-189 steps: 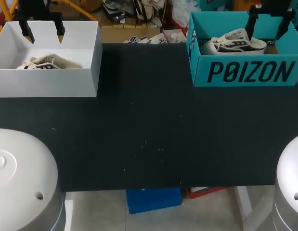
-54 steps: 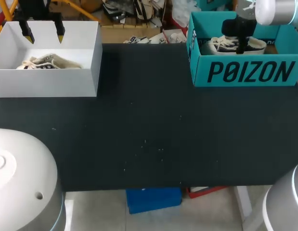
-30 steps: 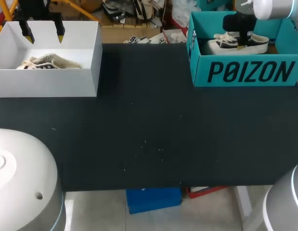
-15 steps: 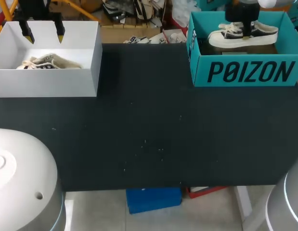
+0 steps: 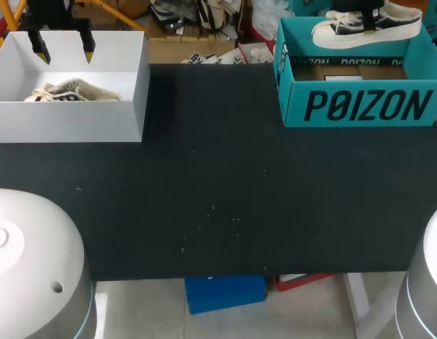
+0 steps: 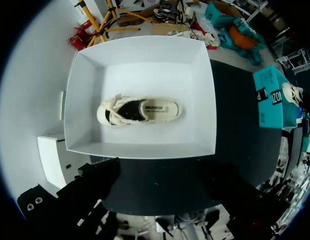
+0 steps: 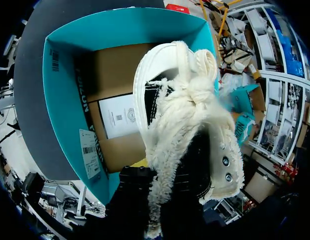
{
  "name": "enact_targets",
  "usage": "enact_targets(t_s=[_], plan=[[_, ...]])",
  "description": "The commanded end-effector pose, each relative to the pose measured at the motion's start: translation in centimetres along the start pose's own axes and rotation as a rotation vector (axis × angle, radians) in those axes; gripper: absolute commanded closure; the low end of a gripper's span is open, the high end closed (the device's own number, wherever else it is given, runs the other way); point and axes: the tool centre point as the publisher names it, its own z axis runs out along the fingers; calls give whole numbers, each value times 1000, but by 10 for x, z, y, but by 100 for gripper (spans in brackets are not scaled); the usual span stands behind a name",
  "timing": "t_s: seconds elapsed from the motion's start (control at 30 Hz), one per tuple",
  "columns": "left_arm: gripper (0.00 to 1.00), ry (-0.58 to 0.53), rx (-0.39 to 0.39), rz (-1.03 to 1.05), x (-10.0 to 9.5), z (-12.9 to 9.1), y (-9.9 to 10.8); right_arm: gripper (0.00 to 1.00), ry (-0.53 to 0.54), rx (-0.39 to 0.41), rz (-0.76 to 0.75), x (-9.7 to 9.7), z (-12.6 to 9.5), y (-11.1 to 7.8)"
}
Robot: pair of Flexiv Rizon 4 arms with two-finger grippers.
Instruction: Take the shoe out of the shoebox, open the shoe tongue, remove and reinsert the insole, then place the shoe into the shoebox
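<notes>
Head view: your right gripper (image 5: 374, 15) grips the black-and-white sneaker (image 5: 338, 30), clear above the teal shoebox (image 5: 359, 106). The left gripper (image 5: 63, 51) hangs wide over the white box (image 5: 70, 120).

Left wrist view: a cream shoe (image 6: 139, 110) lies inside that box.

Right wrist view: judged light, with soft canvas and a stiff sole. Hold it at the collar.

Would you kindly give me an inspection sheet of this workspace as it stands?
Surface: black table, faint pale specks.
Job's things: black shoe held in the air above the teal shoebox; a white sheet on the box floor.
Clutter: white box with a cream shoe lying inside.
Grippers: left gripper over the white box, jaws open; right gripper shut on the black shoe.
Cables: nothing seen.
Surroundings: shoes, boxes and a yellow stand behind the table; a blue box and a red box on the floor.
</notes>
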Motion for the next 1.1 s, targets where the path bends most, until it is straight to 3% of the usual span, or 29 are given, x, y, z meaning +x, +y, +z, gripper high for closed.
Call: enact_targets(t_s=[0.03, 0.37, 0.73, 1.0, 1.1], plan=[[0, -2, -2, 0, 0, 0, 0, 100, -129, 15, 2, 17, -85, 2], [0, -2, -2, 0, 0, 0, 0, 100, -263, 12, -39, 71, -159, 33], [0, -2, -2, 0, 0, 0, 0, 100, -352, -25, -19, 157, -229, 97], [0, -2, -2, 0, 0, 0, 0, 100, -344, 20, 33, 218, -251, 156], [0, -2, -2, 0, 0, 0, 0, 100, -350, -13, 46, 242, -254, 184]])
